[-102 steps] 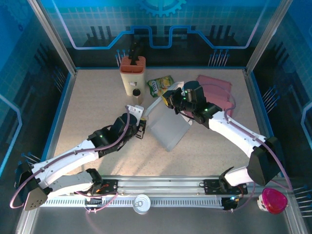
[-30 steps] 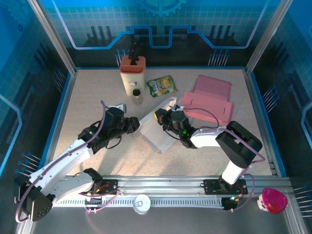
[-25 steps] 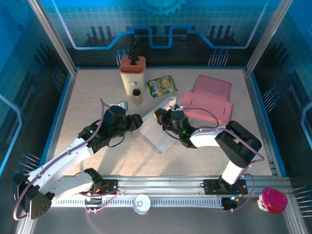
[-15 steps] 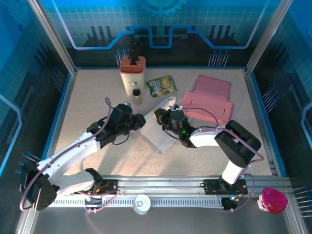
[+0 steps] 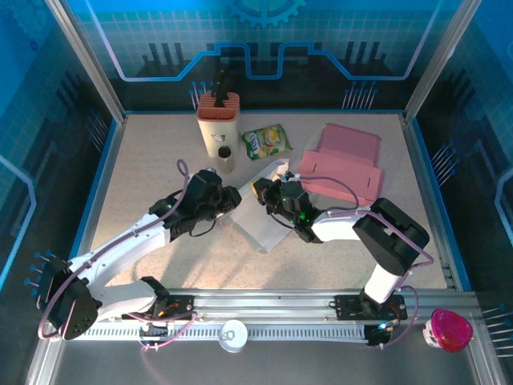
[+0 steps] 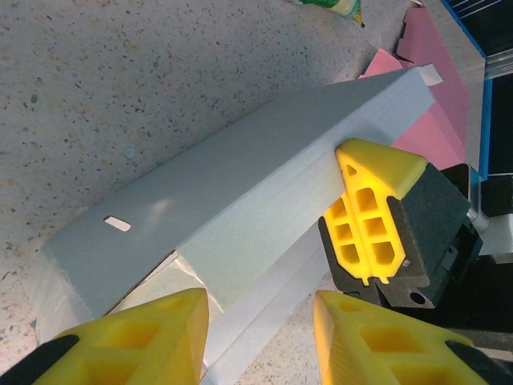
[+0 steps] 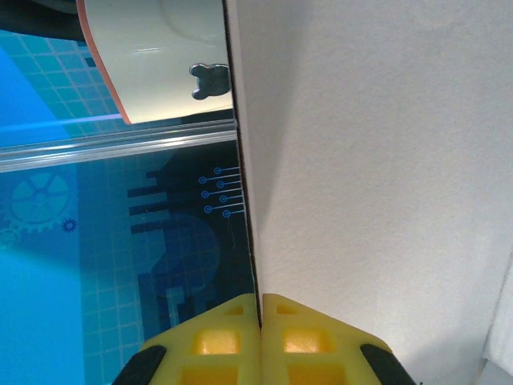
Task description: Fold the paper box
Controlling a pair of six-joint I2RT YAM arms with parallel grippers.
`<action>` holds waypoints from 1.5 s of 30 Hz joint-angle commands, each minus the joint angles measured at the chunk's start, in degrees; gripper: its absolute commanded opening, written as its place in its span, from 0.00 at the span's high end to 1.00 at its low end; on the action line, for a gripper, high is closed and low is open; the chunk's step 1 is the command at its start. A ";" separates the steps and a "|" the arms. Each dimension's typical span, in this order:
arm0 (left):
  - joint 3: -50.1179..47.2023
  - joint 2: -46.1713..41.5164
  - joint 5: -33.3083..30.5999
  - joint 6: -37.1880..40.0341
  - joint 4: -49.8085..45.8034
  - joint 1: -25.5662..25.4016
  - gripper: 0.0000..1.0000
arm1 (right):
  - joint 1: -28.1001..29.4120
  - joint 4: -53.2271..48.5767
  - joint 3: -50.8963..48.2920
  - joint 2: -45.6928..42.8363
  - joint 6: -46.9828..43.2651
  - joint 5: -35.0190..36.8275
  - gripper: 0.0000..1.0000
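Note:
The paper box (image 5: 260,216) is a pale grey-white sheet lying partly folded at the table's middle, with one long flap (image 6: 240,192) raised at a slant. My right gripper (image 5: 261,192) is shut on that flap's edge; the thin sheet (image 7: 377,160) runs straight out from between its yellow fingertips (image 7: 261,321). My left gripper (image 5: 230,200) is at the box's left end, open, its yellow fingers (image 6: 144,337) standing apart over the box's lower folded strip (image 6: 264,281) without clamping it. The right gripper's finger (image 6: 373,208) shows against the flap.
A flat pink cardboard piece (image 5: 341,164) lies just right of the box. Behind are a knife block (image 5: 218,120), a small jar (image 5: 225,156) and a green snack bag (image 5: 264,140). A can (image 5: 232,333) and a pink object (image 5: 449,329) sit by the front rail.
My left arm has come down slightly, its now open gripper still at the box's left end. The right gripper has come down and shut on the flap.

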 commanded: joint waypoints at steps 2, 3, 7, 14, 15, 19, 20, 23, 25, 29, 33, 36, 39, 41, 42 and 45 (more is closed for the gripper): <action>-1.80 -1.06 -0.86 -0.81 -1.25 -0.26 0.60 | -0.09 -2.28 1.26 1.21 0.50 -0.52 1.00; -2.04 -1.30 -1.10 -1.09 -1.54 -0.33 0.60 | -0.05 -2.43 1.28 1.14 0.58 -0.52 1.00; -2.91 -2.25 -2.11 -1.53 -1.33 -0.23 0.60 | -0.07 -2.66 1.07 0.71 0.33 -0.32 1.00; -2.44 2.73 -0.08 -2.67 2.64 -0.22 0.60 | 0.04 -1.79 0.64 0.76 0.77 -0.21 1.00; -2.48 3.12 -0.12 -2.77 3.52 -0.18 0.60 | 0.20 -1.84 0.67 0.65 0.66 -0.38 1.00; -1.56 4.11 -0.60 -2.53 5.32 -0.23 0.69 | 0.39 -1.67 0.18 0.31 0.84 0.03 1.00; -1.57 4.12 -0.81 -2.48 5.65 -0.18 0.74 | 0.39 -1.58 0.06 0.31 1.01 -0.01 1.00; -1.79 3.12 -1.84 -1.81 4.74 -0.22 0.84 | 0.20 -1.49 -0.21 0.02 1.14 0.23 1.00; -1.82 1.14 -3.14 -1.00 2.46 -0.22 0.74 | 0.07 -1.55 -0.17 -0.02 1.12 0.35 1.00; -3.42 -5.37 -6.73 1.23 -2.53 0.58 0.49 | -0.05 -1.71 0.18 0.49 0.77 0.37 1.00; -8.00 -12.41 -5.48 6.12 -4.16 5.58 0.52 | -0.30 -0.70 0.42 1.85 1.12 -0.16 1.00; -13.23 -15.58 -3.58 13.15 -0.09 8.20 0.59 | -0.26 -0.63 0.49 2.18 1.12 -0.22 1.00; -18.27 -15.68 -2.77 20.61 5.32 9.58 0.68 | -0.35 -1.15 0.76 2.04 1.04 -0.50 1.00; -21.01 -14.73 -1.79 24.59 9.22 9.72 0.74 | -0.39 -1.72 0.93 1.85 0.71 -0.72 1.00; -22.13 -13.91 -1.32 26.25 11.15 9.80 0.74 | -0.48 -2.04 1.13 1.78 0.42 -0.73 1.00; -23.39 -10.06 -1.61 30.35 14.24 9.75 0.70 | -0.72 -2.71 1.50 1.87 0.24 -1.13 1.00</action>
